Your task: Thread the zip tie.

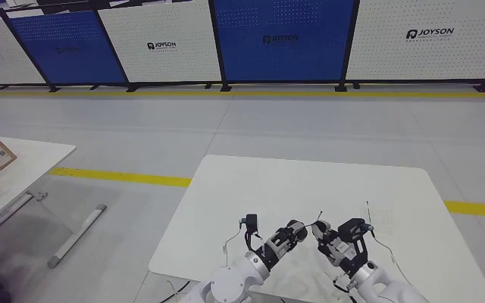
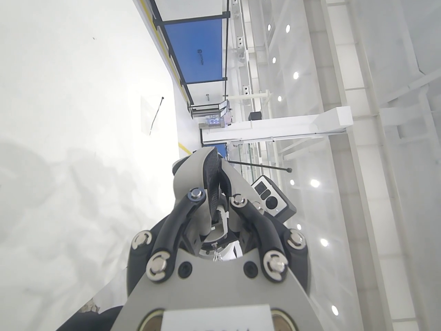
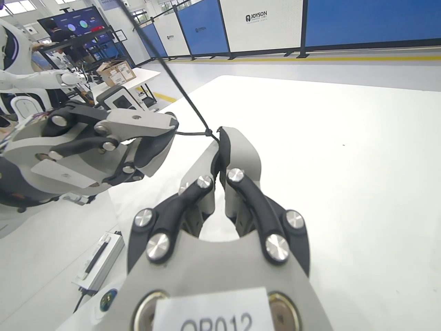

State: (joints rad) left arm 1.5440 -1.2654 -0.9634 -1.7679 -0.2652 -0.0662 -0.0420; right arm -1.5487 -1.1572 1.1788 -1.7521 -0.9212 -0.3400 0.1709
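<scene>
Grippers paired above the white table (image 1: 303,182)
The left gripper (image 1: 300,230) and right gripper (image 1: 319,230) were positioned nearly tip to tip, a thin black zip tie (image 1: 319,219) angled up between them; another zip tie (image 1: 368,211) was laid flat nearby.

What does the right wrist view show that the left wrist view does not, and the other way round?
Right wrist view: the right gripper and the left gripper close together, each shut on its own zip tie, and one strap rises away from them. Left wrist view: a third tie lying loose on the table. Both: the left gripper, a held zip tie and the white table.
</scene>
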